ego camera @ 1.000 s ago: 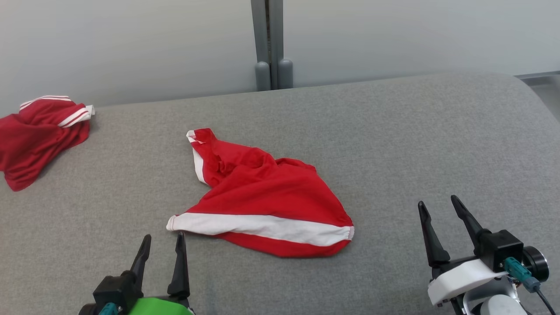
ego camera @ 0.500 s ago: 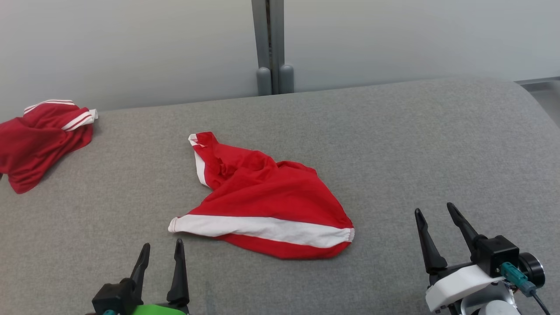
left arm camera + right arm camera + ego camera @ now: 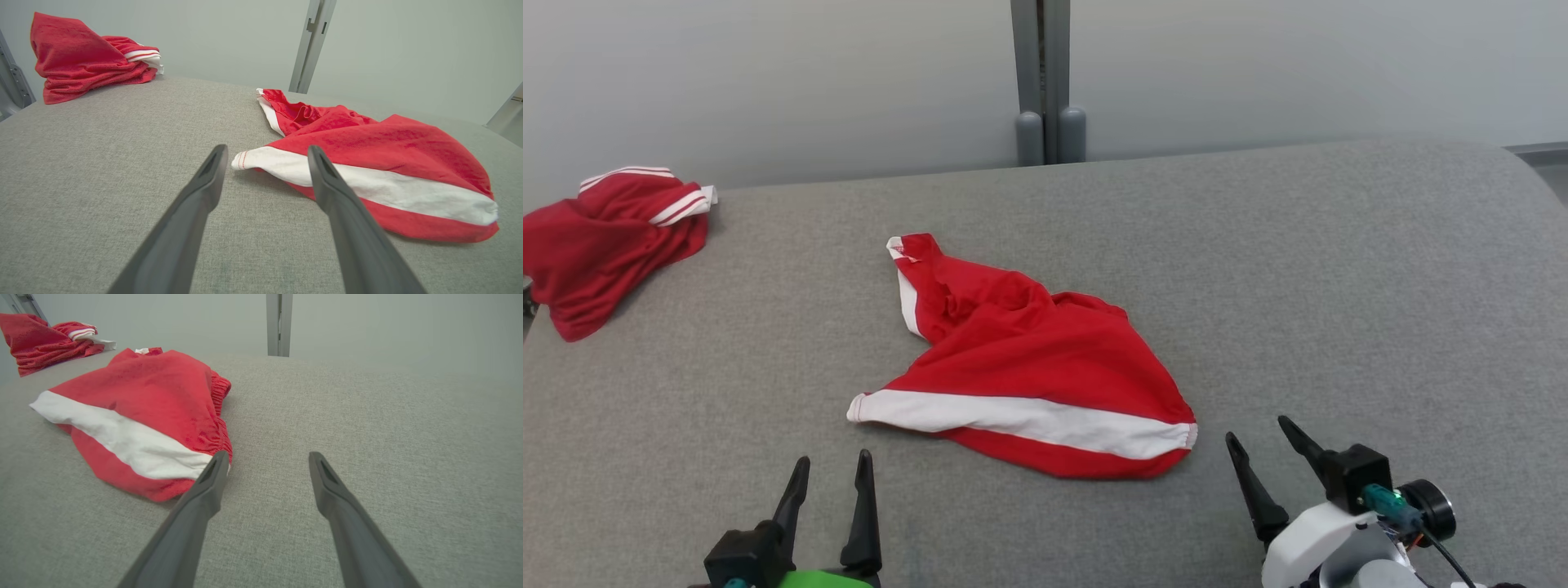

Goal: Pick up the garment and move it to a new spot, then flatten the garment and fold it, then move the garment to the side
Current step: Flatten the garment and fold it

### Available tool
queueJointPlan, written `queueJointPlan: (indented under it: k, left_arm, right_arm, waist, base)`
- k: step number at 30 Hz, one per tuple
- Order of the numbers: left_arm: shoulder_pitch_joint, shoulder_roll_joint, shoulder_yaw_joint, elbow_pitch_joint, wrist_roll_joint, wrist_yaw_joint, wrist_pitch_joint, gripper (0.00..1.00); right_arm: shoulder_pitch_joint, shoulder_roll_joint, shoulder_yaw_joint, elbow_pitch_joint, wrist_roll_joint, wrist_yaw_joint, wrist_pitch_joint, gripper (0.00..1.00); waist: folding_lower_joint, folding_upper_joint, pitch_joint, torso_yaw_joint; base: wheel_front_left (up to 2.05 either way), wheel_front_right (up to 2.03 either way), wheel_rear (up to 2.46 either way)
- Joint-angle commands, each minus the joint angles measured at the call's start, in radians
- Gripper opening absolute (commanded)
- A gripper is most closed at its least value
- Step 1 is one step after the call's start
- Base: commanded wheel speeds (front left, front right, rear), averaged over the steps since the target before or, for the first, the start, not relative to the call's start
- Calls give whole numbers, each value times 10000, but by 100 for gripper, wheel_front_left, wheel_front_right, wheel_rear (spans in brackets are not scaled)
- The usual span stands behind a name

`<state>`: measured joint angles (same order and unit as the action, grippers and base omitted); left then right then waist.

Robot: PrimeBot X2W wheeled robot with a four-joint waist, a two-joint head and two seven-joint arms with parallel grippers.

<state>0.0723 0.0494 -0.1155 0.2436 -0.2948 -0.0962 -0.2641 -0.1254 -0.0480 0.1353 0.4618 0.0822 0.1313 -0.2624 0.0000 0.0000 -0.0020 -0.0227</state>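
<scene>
Both grippers are spread wide and hold nothing. The left gripper (image 3: 833, 457) sits low at the bench's (image 3: 1339, 269) near edge, fingers pointing at the white-striped corner of the crumpled red shorts (image 3: 1029, 359) mid-bench. The right gripper (image 3: 1258, 428) tilts toward their other end. Its wrist view shows the gathered waistband just beside one fingertip (image 3: 218, 459).

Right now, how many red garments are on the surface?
2. The banded garment lies crumpled at the middle of the grey surface; the bunched garment sits at its far left corner. That bunch could hide another.
</scene>
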Motion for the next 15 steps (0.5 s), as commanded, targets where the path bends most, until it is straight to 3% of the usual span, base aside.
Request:
queueJointPlan:
  k: [1, 15]
  left_arm:
    - [-51, 21, -4, 39, 100, 30, -6, 100]
    - [-269, 22, 47, 170, 271, -27, -5, 100]
  right_arm:
    - [-280, -38, 111, 367, -54, -12, -34, 100]
    - [-2239, -47, 1770, 3471, 1540, -12, 22, 100]
  waist:
    - [0, 0, 71, 116]
    - [0, 0, 474, 622]
  base:
    - [0, 0, 0]
    - [0, 0, 0]
